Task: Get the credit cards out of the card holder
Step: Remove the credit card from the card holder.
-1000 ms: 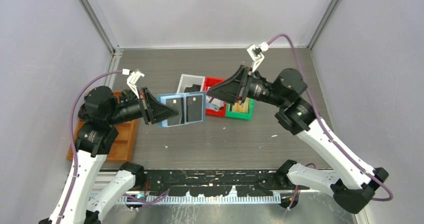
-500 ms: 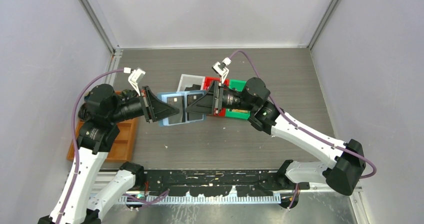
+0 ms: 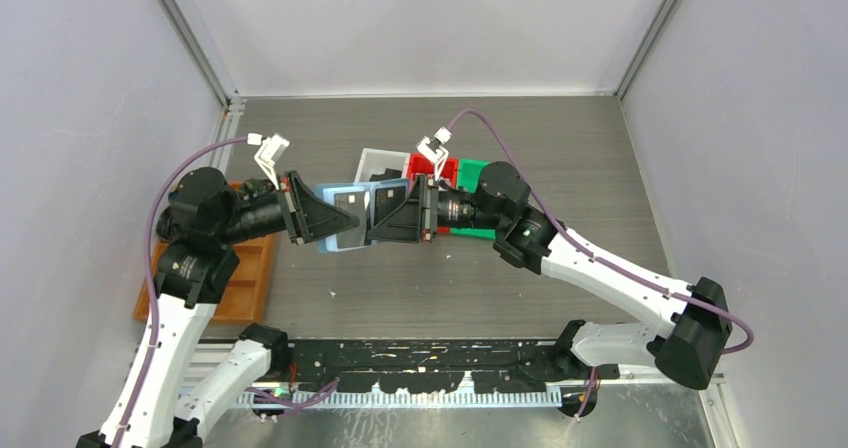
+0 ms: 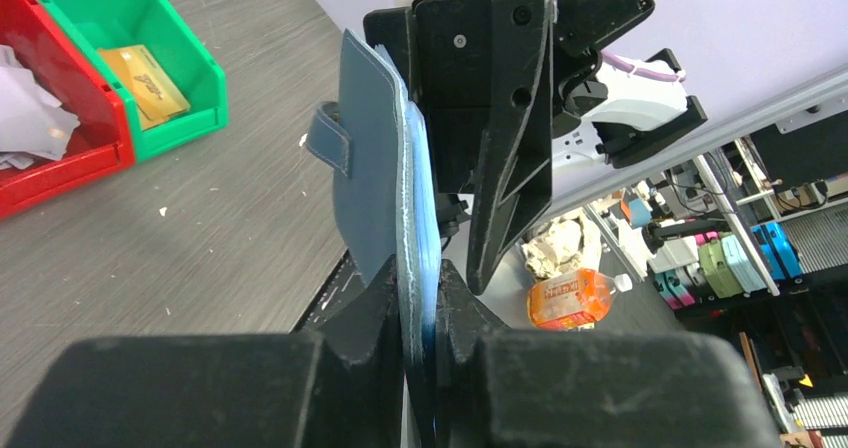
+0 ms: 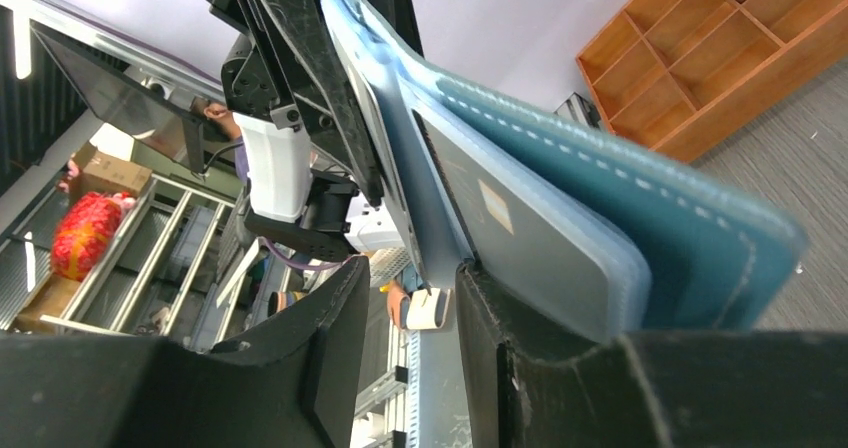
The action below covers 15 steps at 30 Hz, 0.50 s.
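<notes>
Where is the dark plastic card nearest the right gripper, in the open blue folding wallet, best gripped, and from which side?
Probably the bare end of the dark plastic card, where its chip shows, from the right, opposite the left gripper clamping the blue folding wallet. Held off the table, both its faces are reachable.

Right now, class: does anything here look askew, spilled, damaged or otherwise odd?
Nothing stands out. The left hand holds the holder open over the table; the bins stand side by side behind it.
</notes>
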{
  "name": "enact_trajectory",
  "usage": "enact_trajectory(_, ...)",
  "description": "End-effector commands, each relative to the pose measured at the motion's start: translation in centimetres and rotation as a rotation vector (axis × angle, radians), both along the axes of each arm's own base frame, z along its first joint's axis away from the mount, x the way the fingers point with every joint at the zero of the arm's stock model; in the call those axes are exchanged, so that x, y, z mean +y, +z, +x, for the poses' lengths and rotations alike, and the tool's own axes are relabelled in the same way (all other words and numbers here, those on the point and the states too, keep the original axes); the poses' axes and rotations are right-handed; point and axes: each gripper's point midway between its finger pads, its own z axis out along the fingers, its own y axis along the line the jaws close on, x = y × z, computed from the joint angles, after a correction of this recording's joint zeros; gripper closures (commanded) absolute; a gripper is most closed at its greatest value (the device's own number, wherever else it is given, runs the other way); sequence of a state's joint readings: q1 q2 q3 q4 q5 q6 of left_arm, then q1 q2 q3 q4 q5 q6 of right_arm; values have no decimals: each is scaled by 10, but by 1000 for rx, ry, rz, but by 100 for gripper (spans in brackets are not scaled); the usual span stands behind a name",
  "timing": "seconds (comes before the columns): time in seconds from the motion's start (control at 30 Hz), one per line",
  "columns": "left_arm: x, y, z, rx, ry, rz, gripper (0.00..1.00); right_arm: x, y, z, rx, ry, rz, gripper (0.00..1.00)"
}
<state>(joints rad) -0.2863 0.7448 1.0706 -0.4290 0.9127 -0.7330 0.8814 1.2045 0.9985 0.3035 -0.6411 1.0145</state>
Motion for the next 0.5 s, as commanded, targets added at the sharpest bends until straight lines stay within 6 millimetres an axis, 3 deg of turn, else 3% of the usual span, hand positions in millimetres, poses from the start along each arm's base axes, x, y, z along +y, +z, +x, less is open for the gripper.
enact_trajectory(0.0,-2,39,-20,-114,-84,-69,100,-7,8,4,-77,-60,1,57)
enact_trajectory(0.23,-3,43,-24,-111,-97,-81,100,-6,18,8,-101,-80,2,58)
enact_trajectory(0.47,-3,35,-22,-86,-95,-69,99,3,58,1,-86,-7,162,65)
